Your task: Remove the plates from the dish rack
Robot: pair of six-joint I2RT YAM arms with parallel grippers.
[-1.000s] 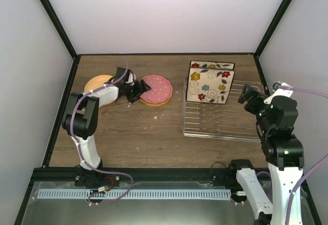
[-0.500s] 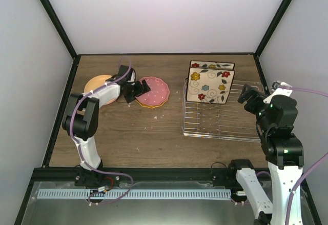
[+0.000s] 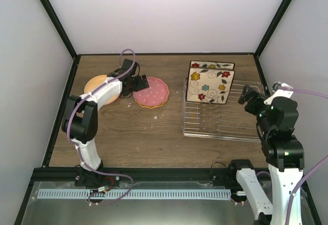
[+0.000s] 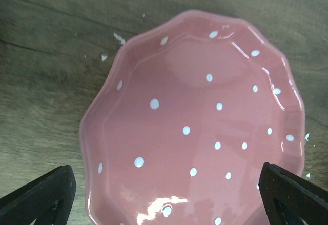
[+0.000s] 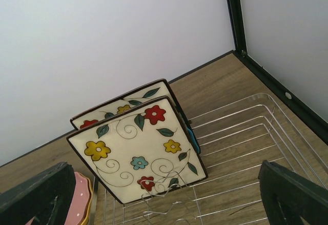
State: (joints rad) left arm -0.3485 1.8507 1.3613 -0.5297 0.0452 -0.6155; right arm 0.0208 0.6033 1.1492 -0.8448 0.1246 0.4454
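Observation:
A dotted pink plate (image 3: 152, 91) (image 4: 205, 117) lies flat on the table, stacked on a yellow-rimmed plate (image 3: 149, 103). My left gripper (image 3: 138, 83) (image 4: 167, 184) hangs just over its left edge, open and holding nothing. An orange plate (image 3: 98, 85) lies further left, partly under the arm. The wire dish rack (image 3: 220, 121) (image 5: 256, 148) holds two square cream flower plates (image 3: 207, 85) (image 5: 138, 148) leaning upright, with a teal plate edge (image 5: 193, 139) between them. My right gripper (image 3: 248, 94) (image 5: 164, 189) is open, to the right of the rack's plates, touching nothing.
White crumbs (image 3: 155, 116) (image 4: 119, 38) dot the wood near the pink plate. Black frame posts (image 3: 269, 30) and white walls close in the table at the back and sides. The rack's near rows of tines (image 3: 220, 127) hold nothing.
My left gripper opened fully and drew back and up off the dotted pink plate, which now rests slightly further left on its stack. The right arm barely shifted.

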